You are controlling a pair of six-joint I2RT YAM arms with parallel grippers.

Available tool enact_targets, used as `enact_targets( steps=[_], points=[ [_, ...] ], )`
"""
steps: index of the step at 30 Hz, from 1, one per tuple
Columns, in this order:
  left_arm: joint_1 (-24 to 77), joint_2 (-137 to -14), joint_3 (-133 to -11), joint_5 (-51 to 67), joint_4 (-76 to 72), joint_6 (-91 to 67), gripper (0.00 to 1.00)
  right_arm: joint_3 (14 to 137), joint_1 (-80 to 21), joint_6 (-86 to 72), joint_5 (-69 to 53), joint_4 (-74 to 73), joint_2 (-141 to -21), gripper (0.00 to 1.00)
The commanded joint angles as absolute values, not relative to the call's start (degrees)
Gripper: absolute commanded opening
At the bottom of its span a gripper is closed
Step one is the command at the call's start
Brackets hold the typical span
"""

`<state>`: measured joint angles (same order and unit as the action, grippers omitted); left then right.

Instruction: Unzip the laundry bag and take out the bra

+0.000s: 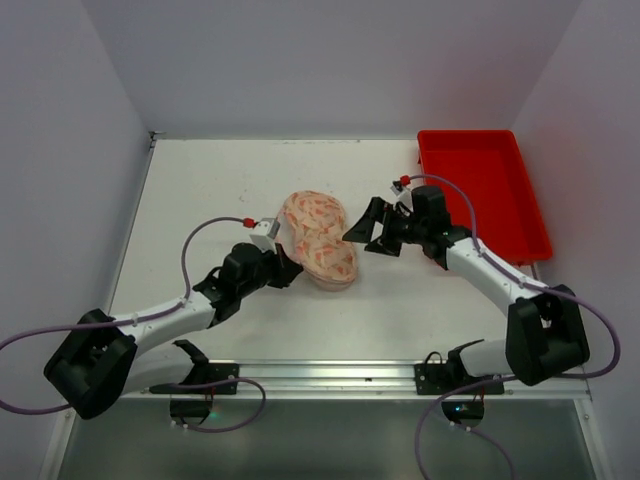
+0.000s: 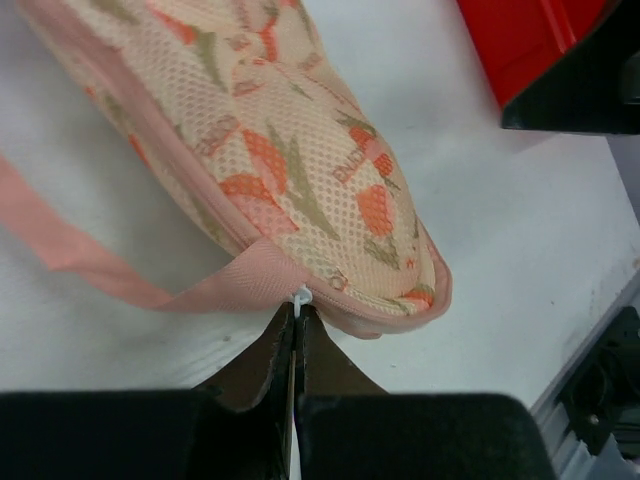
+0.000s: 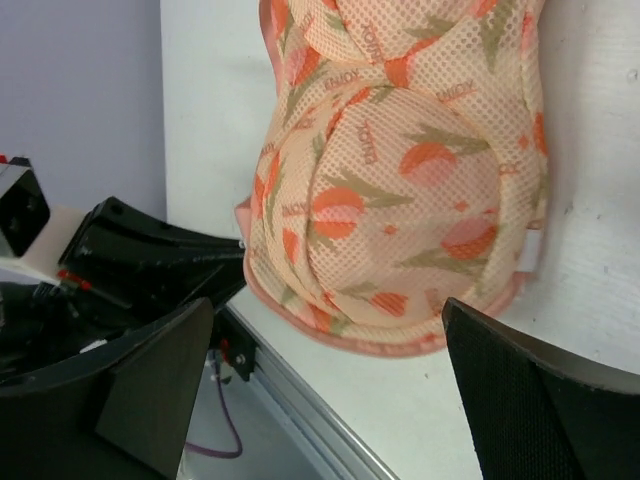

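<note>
The laundry bag (image 1: 318, 238) is a peach floral two-lobed case lying on the white table, zipped shut. It fills the left wrist view (image 2: 290, 150) and the right wrist view (image 3: 400, 180). My left gripper (image 1: 290, 268) is at the bag's near-left edge, shut on the small white zipper pull (image 2: 301, 299), beside a pink strap (image 2: 120, 275). My right gripper (image 1: 362, 232) is open at the bag's right side, its jaws wide apart and holding nothing. The bra is hidden.
A red tray (image 1: 482, 192) stands at the back right of the table; its corner shows in the left wrist view (image 2: 530, 40). The metal rail (image 1: 330, 375) runs along the table's near edge. White walls enclose the left, back and right.
</note>
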<state>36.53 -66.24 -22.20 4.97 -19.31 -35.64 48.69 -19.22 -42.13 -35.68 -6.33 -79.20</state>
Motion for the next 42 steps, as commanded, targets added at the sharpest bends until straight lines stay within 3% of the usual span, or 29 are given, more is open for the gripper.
enact_targets(
  steps=[1, 8, 16, 29, 32, 35, 36, 37, 40, 42],
  points=[
    [42.3, -65.7, -27.0, 2.6, -20.6, -38.3, 0.00, 46.0, -24.0, -43.9, -22.5, -5.5, -73.4, 0.99],
    [43.5, -68.8, -34.6, -1.6, -10.9, -38.1, 0.00, 45.0, -37.7, -25.0, -1.7, -8.3, -66.4, 0.99],
    [42.5, -68.1, -43.2, -6.0, 3.4, -32.6, 0.00, 42.1, -47.4, -5.0, 6.0, -3.2, -60.6, 0.99],
    [42.5, -68.6, -46.1, -1.5, 6.1, -30.9, 0.00, 46.1, -59.3, 7.6, 16.8, 7.4, -75.3, 0.98],
    [42.5, -68.3, -46.0, -0.3, 5.8, -31.1, 0.00, 46.3, -59.9, 7.8, 19.5, 11.1, -78.4, 0.93],
    [42.5, -67.9, -45.6, -0.3, 5.5, -31.1, 0.00, 45.5, -59.9, 8.7, 22.8, 15.9, -80.4, 0.77],
    [42.5, -67.9, -45.5, 1.2, 5.5, -31.1, 0.00, 45.5, -59.9, 9.7, 23.7, 16.8, -80.9, 0.68],
    [42.5, -67.5, -45.4, 1.2, 5.5, -31.1, 0.00, 45.4, -59.9, 9.9, 25.4, 18.1, -81.2, 0.43],
    [42.4, -66.8, -44.7, 0.4, 6.1, -31.1, 0.00, 44.4, -59.9, 10.9, 26.5, 18.8, -81.2, 0.00],
    [41.1, -66.3, -44.2, -2.9, 7.3, -31.4, 0.00, 42.7, -59.9, 10.2, 24.7, 17.5, -78.2, 0.00]
  ],
)
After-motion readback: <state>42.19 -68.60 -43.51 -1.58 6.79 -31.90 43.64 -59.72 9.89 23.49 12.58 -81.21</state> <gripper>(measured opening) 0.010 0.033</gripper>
